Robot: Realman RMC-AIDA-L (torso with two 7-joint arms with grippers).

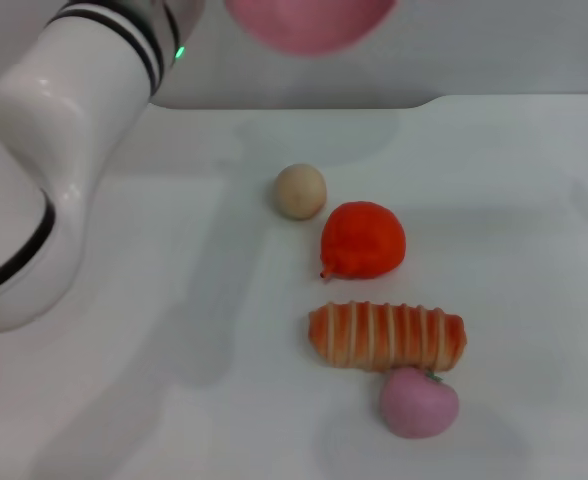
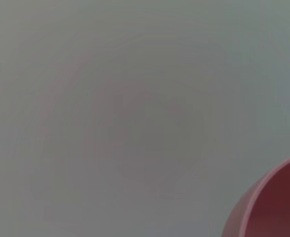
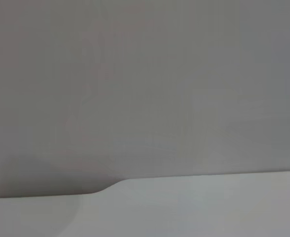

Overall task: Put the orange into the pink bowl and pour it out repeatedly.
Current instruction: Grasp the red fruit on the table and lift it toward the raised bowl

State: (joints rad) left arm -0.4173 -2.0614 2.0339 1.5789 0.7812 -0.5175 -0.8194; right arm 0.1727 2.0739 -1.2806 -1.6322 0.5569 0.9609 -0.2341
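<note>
The orange (image 1: 364,241) is bright red-orange with a small stem and lies on the white table (image 1: 174,330), near the middle. The pink bowl (image 1: 309,22) hangs in the air above the table's far side, cut off by the top edge of the head view. Its rim also shows in the left wrist view (image 2: 263,207). My left arm (image 1: 64,170) reaches up to the top edge just left of the bowl. Where the arm's end meets the bowl is out of frame. My right arm and gripper do not show in any view.
A beige ball (image 1: 301,190) lies just behind and left of the orange. An orange-and-cream striped bread (image 1: 386,336) lies in front of it, and a small pink toy fruit (image 1: 418,402) in front of that. The table's far edge (image 1: 324,105) meets a grey wall.
</note>
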